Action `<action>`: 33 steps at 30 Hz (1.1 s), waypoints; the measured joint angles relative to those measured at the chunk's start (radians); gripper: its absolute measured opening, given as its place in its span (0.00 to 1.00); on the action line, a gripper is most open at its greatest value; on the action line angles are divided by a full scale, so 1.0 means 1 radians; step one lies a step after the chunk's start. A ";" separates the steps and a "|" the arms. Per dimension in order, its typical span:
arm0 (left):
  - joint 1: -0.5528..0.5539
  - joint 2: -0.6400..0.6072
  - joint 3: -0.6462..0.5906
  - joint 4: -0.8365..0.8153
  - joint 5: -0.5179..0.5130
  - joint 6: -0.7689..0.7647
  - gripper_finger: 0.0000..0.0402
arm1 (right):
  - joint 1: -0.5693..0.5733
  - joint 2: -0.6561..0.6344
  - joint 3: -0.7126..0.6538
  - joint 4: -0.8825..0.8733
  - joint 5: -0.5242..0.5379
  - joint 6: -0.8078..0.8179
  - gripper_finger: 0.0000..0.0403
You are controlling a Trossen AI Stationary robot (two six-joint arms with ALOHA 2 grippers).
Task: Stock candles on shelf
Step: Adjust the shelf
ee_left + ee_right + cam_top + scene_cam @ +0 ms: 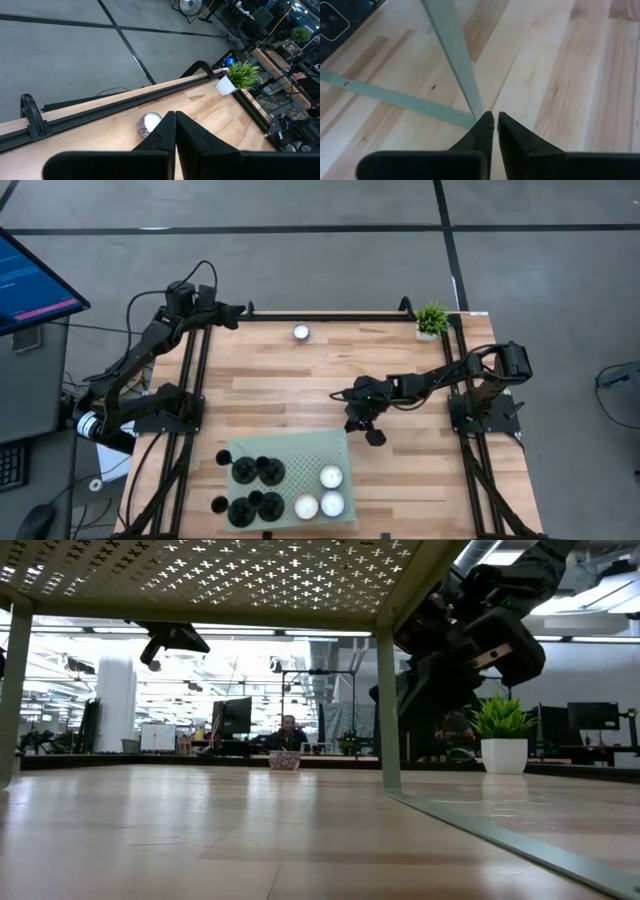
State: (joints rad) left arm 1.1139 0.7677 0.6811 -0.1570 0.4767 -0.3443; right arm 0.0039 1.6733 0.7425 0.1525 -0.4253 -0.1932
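Candles: three tealights (322,493) are set on the shelf (300,450), at its right-hand end beside a group of black pieces (255,485); a fourth candle (301,332) is left alone on the tabletop (300,385) near the far rail. Each is judged light, with a thin, dentable metal cup and soft wax; grip is best taken across the rim, gently. Left gripper (175,131) is held above the far-left corner, fingers together, empty. Right gripper (495,131) is poised at the shelf's far-right corner, fingers nearly together, empty. Potted plant (432,319) is noted at the far-right corner.
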 joint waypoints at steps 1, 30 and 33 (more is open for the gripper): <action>0.004 0.000 0.000 0.000 0.000 0.000 0.01 | -0.002 0.000 0.000 -0.004 -0.001 0.000 0.07; 0.072 0.000 0.000 -0.002 -0.009 -0.069 0.15 | -0.596 -0.233 0.142 -0.172 0.097 0.056 0.50; 0.072 0.000 0.000 -0.002 -0.013 -0.078 0.15 | -0.587 -0.104 0.279 -0.211 0.101 0.136 0.49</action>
State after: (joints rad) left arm 1.1858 0.7677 0.6810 -0.1593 0.4633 -0.4221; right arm -0.5831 1.5690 1.0220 -0.0584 -0.3241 -0.0575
